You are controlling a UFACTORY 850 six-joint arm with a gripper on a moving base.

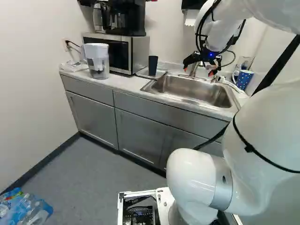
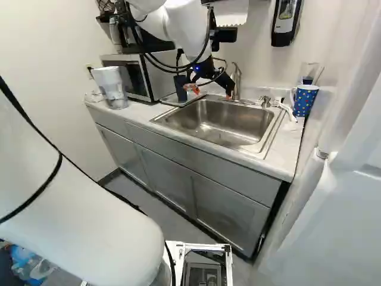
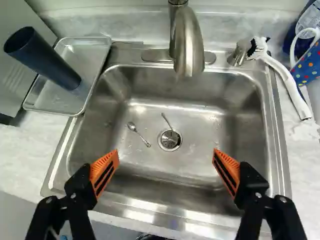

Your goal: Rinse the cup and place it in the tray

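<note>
The empty end effector (image 3: pixel 166 152) was spread wide; if brushed, the tumbler (image 3: pixel 44 59) in the tray (image 3: pixel 55 101) could be toppled.

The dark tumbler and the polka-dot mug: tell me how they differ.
The dark tumbler is plain, while the polka-dot mug is blue with coloured dots.
The tumbler has no handle in sight; the mug has a white handle.
The tumbler stands in the metal tray, the mug on the counter across the sink.
Both stand on end.
</note>
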